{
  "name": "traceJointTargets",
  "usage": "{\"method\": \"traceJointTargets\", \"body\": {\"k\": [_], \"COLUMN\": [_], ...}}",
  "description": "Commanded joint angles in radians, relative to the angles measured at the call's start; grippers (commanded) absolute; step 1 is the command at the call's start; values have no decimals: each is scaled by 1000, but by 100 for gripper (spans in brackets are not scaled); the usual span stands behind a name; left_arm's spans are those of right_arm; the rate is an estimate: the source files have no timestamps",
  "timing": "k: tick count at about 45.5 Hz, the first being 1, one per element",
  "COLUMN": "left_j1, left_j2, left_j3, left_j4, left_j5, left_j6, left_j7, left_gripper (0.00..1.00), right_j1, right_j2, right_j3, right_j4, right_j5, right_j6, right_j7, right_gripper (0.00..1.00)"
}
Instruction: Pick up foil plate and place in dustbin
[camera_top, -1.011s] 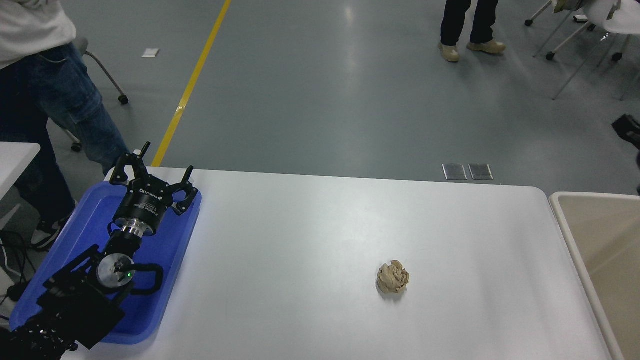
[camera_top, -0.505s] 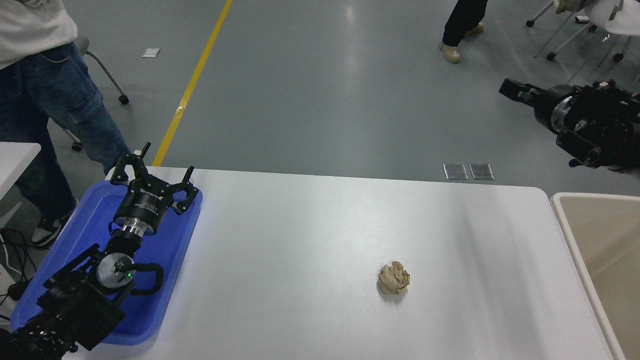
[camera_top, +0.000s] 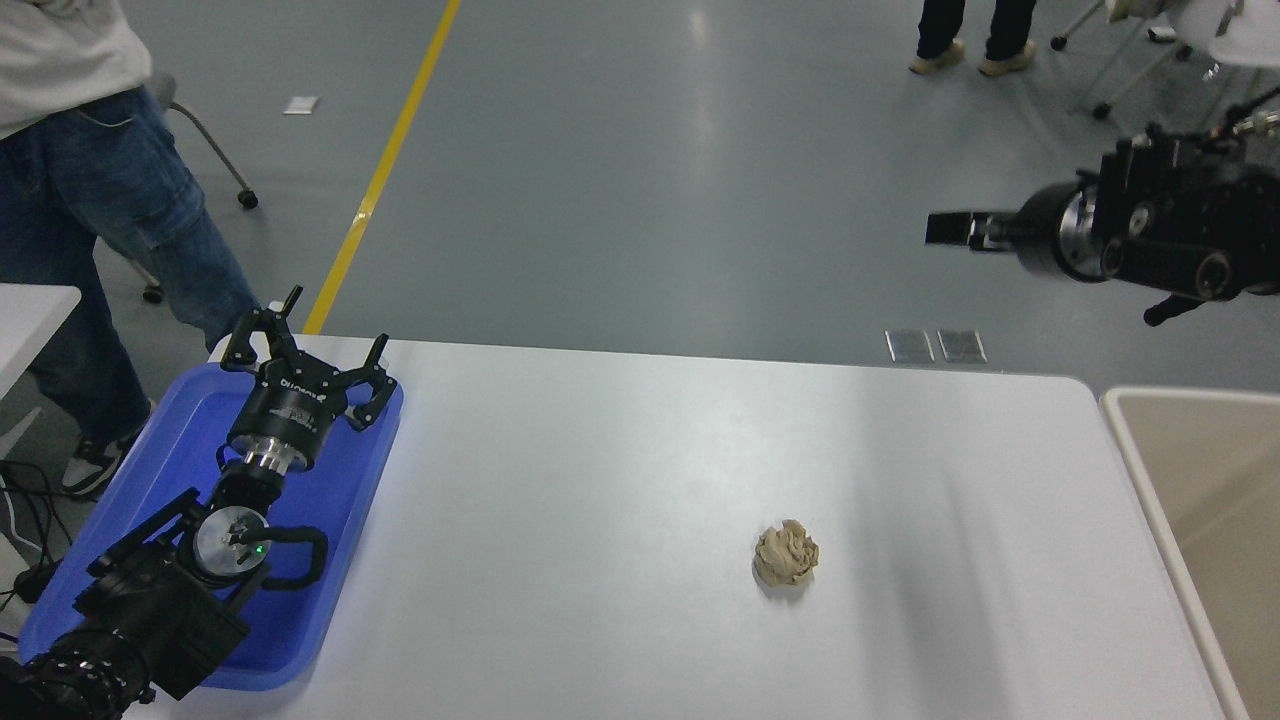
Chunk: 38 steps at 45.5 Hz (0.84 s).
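Observation:
The foil plate is out of view. The dustbin (camera_top: 1215, 480) is a large beige bin with a pale cream rim, standing against the table's right end at the picture's right edge. My right gripper (camera_top: 948, 228) hangs high over the right part of the table. It points left, and nothing shows in it. My left gripper (camera_top: 305, 345) is parked at the lower left, open and empty, above the blue tray.
A small tan paper wad (camera_top: 786, 552) lies on the white table (camera_top: 600, 480) right of centre. The blue tray (camera_top: 345, 500) sits at the table's left end. One person (camera_top: 110, 180) stands at the far left, and another's legs (camera_top: 965, 35) show at the top.
My right arm has come into view from the right edge and swung left, its gripper now further left and a little lower. The person at the top has stepped to the right. The left arm has not moved.

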Motion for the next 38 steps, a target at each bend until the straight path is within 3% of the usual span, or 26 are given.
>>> {"method": "traceJointTargets", "body": {"k": [1, 9, 38], "left_j1": [0, 0, 0], "left_j2": [0, 0, 0], "left_j3": [0, 0, 0], "left_j4": [0, 0, 0], "left_j5": [0, 0, 0], "left_j6": [0, 0, 0], "left_j7": [0, 0, 0], "left_gripper": [100, 100, 100], "right_j1": [241, 355, 427], "right_j2": [-18, -50, -55], "right_j3": [-87, -84, -82], "right_j4": [211, 317, 342], "right_j5": [-3, -2, 9], "right_j6": [331, 541, 543], "right_j7": [-1, -1, -2], "right_gripper": [100, 100, 100]}}
